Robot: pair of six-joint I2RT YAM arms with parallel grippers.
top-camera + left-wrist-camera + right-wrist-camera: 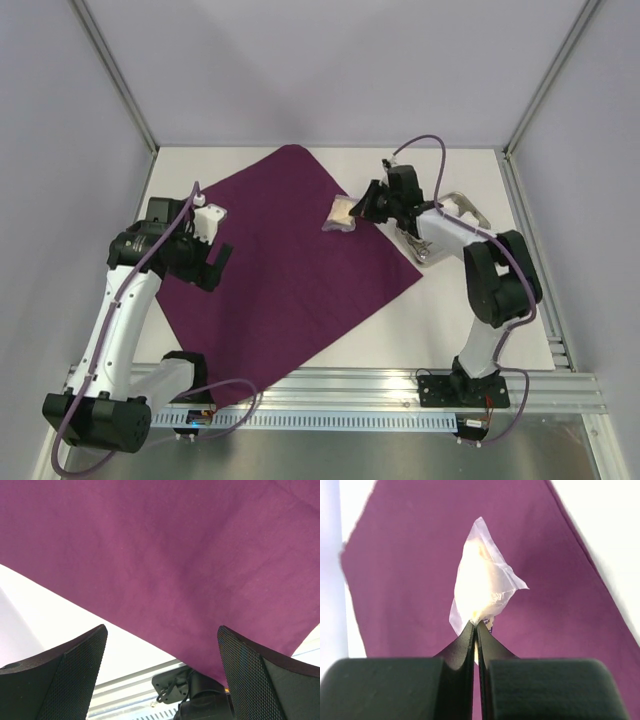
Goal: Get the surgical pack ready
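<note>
The deep-purple cloth (290,255) lies spread flat as a diamond across the middle of the table. My right gripper (362,209) hovers over its upper-right edge, shut on the edge of a clear packet (341,214) that holds something pale. In the right wrist view the packet (482,582) hangs from the pinched fingertips (470,632) above the cloth (410,580). My left gripper (216,270) stands open over the cloth's left edge, nothing between its fingers (75,672). The steel tray (448,225) sits at the right, mostly hidden behind the right arm.
White tabletop (470,320) surrounds the cloth. An aluminium rail (400,385) runs along the near edge, with the arm bases on it. Frame posts (120,85) stand at the back corners, with plain walls behind.
</note>
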